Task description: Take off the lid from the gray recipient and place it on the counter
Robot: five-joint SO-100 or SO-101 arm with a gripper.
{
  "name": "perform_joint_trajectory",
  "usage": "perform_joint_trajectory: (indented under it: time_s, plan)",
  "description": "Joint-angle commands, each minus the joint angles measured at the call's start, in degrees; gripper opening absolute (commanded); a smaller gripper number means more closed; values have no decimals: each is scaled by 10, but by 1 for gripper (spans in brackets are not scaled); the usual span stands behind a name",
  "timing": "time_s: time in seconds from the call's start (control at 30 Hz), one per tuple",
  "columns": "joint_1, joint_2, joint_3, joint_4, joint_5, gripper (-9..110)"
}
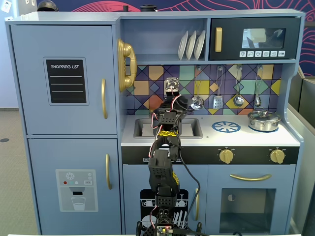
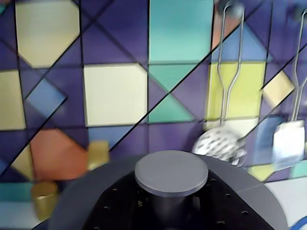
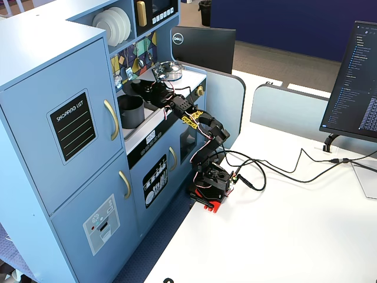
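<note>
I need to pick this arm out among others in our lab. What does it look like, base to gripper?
The arm is built of black blocky segments, with a black-and-yellow patterned band on one upper link. Thin red and white wires loop along its joints. Its base sits on a red mount on the white table, trailing black cables. The gripper is black too.

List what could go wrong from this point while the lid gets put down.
1. The round dark-gray matte lid, apparently pinched by its knob in the gripper, hangs close to the silver slotted spoon on the backsplash; a swing could knock it.
2. In a fixed view the gripper sits over the recessed sink; releasing here likely misses the white counter.
</note>
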Motion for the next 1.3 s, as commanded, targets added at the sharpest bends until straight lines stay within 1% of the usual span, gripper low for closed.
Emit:
perform_joint_trajectory:
  time_s: [0.0,0.1,0.23,0.43,0.53,0.7,0.93,1.27]
  plan:
    - [53,40,-42,11,5,0]
    - [98,46,-35,21,4,0]
    - [155,35,-14,0,15,0]
    - [198,-1,25,-43,18,0]
    - [210,-34,34,-67,21,0]
    - [229,-96,61,-143,22,0]
    - [240,-145,88,-185,28,0]
    - [236,-176,100,-205,29,0]
